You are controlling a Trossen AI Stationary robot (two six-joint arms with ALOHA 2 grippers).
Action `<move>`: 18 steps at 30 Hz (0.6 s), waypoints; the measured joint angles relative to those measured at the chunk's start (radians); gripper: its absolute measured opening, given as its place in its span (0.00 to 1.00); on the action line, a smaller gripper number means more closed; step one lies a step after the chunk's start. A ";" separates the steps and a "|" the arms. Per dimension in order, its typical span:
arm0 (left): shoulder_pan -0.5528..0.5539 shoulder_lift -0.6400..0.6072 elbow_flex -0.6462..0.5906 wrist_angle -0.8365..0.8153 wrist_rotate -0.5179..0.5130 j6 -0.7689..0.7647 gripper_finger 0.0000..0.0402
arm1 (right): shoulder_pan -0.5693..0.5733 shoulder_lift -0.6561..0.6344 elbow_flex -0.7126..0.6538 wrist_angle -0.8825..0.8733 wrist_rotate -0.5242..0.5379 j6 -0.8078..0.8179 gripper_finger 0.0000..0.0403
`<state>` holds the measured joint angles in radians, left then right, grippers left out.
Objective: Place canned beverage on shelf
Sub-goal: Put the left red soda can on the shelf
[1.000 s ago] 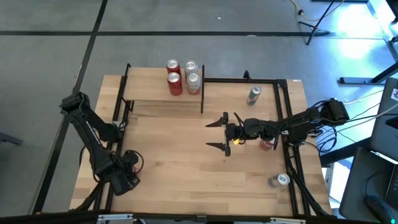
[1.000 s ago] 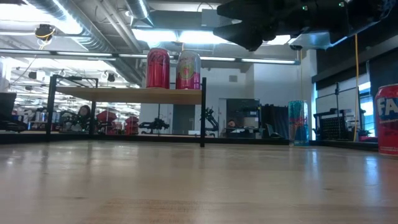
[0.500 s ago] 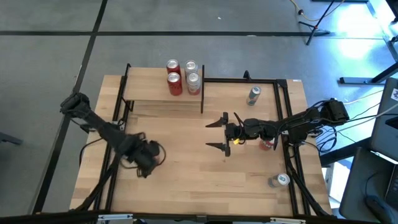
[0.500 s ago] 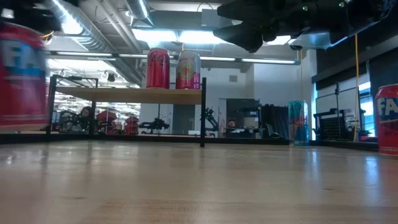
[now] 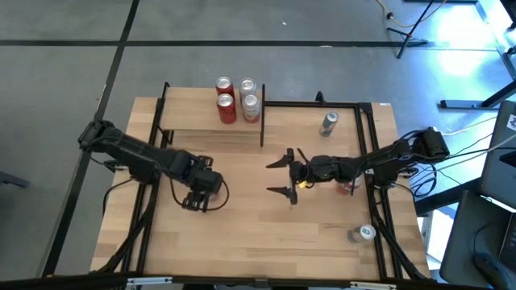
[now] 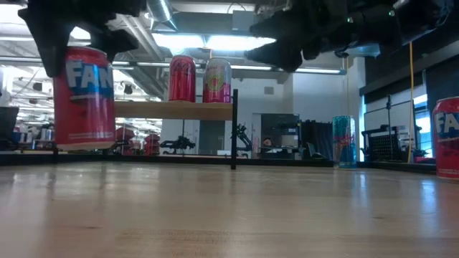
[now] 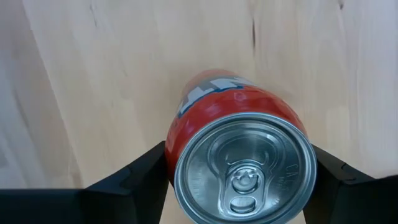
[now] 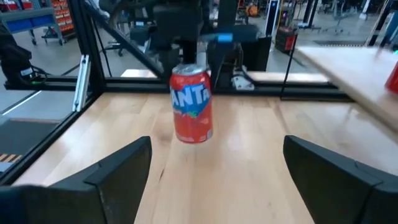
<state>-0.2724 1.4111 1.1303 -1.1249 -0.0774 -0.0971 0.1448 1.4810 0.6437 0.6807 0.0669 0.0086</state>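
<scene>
A red canned beverage (image 6: 84, 97) hangs upright above the table's left-middle, with my left gripper (image 5: 198, 195) shut on it from above. Its silver top (image 7: 244, 168) fills the left wrist view, and the right wrist view shows the can (image 8: 191, 104) straight ahead. The shelf (image 5: 193, 117) stands at the far left, with several cans (image 5: 238, 101) on its right end. My right gripper (image 5: 276, 176) hovers open at the table's middle, level, pointing toward the left edge. My left gripper pinches the can's side wall just below the top rim (image 7: 177, 163) between its two fingers (image 7: 134, 180), one on each side. The fingers come from above, pointing down. The can hangs upright, its base (image 6: 84, 145) clear of the table.
A teal can (image 5: 329, 122) stands at the far right. A red can (image 5: 347, 187) stands under my right arm, and another can (image 5: 363, 234) stands near the right front corner. A black frame (image 5: 367, 145) runs along the table's right side. Bare wood lies between the two grippers.
My left gripper has swung from the table's near left corner toward the middle and the far edge, rising a little and rolling about its own axis. The red can has travelled with it, upright and clear of the table.
</scene>
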 joint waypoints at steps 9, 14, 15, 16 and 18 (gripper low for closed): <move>0.046 0.105 0.001 0.027 0.099 0.167 0.60 | 0.000 0.044 0.000 -0.003 -0.059 -0.014 0.87; 0.031 0.162 0.007 0.034 0.097 0.205 0.63 | 0.000 0.044 0.000 -0.002 -0.060 -0.051 0.87; 0.028 0.165 0.007 0.036 0.095 0.204 0.64 | 0.000 0.044 0.000 -0.004 -0.060 -0.063 0.87; 0.025 0.166 0.007 0.038 0.091 0.204 0.66 | 0.000 0.044 0.000 -0.005 -0.060 -0.071 0.87; 0.020 0.166 0.006 0.040 0.087 0.204 0.71 | 0.000 0.044 0.000 -0.011 -0.060 -0.090 0.87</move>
<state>-0.2525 1.5768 1.1365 -1.0854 0.0097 0.1070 0.1444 1.5249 0.6434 0.6698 0.0065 -0.0817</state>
